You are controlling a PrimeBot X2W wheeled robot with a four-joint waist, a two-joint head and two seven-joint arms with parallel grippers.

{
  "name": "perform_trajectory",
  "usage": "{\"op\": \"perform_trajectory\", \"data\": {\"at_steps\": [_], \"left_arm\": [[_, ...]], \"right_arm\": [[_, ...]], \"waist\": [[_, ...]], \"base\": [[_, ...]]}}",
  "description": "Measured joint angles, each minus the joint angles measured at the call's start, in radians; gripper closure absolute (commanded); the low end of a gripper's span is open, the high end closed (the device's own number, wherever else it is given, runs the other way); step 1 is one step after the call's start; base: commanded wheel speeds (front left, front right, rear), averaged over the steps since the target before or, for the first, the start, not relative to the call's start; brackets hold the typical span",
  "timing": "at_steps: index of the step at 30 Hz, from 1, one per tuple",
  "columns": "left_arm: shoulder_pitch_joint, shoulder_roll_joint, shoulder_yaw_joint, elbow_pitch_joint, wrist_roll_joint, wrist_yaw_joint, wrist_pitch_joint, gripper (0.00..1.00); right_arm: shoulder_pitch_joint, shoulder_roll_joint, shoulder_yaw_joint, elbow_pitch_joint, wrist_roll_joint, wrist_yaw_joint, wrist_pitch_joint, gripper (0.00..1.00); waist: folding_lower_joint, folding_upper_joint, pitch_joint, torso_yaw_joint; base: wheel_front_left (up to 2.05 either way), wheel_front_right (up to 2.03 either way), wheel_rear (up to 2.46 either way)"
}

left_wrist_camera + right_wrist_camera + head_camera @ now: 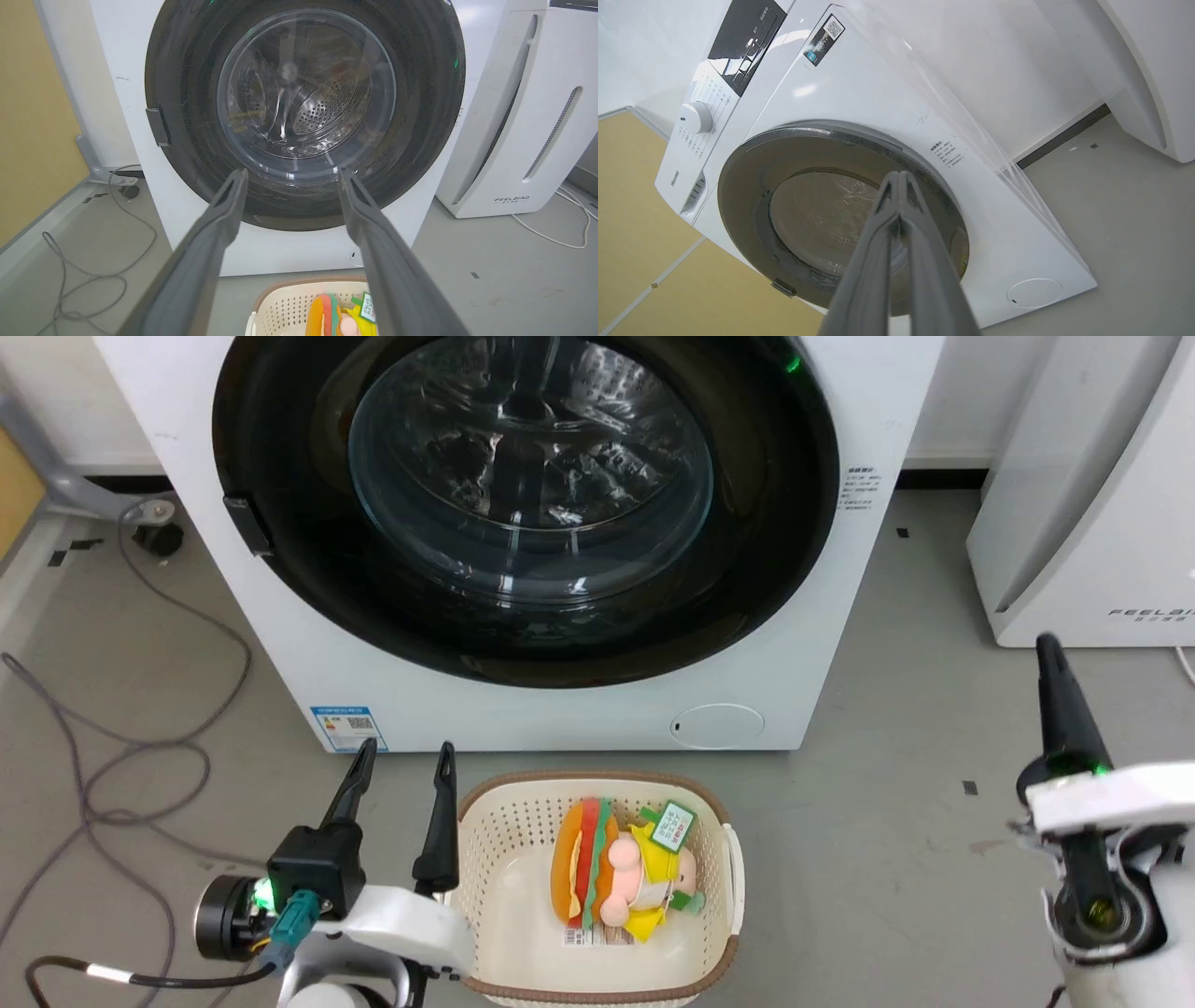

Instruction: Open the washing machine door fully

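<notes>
Black door [527, 495] sat shut flush on the machine [579, 709]; opening not begun.
The left gripper [408, 747] hung spread wide and empty by the basket [597, 779], below the door; the right gripper [1047, 649], pinched shut on nothing, stood well off right. The whole swing remained.

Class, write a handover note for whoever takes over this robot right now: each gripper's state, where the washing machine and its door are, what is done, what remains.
Left gripper: open, empty, low in front of the washing machine, beside the basket.
Right gripper: shut, empty, off to the machine's right, touching nothing.
Washing machine door: closed against the front; neither gripper touches it.
Done: nothing on the door yet.
Left: reach the door's edge, pull it free, swing it fully open. Mind the basket on the floor in front.
</notes>
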Motion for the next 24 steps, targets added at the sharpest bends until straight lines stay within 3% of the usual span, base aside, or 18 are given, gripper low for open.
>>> {"op": "perform_trajectory", "data": {"at_steps": [24], "left_arm": [[-0.094, 0.000, -0.050, -0.049, -0.019, 0.000, -0.048, 0.00]], "right_arm": [[-0.545, -0.193, 0.213, 0.367, 0.384, 0.000, 0.088, 1.00]], "waist": [[0.0001, 0.0000, 0.132, 0.019]], "base": [[0.00, 0.00, 0.00]]}}
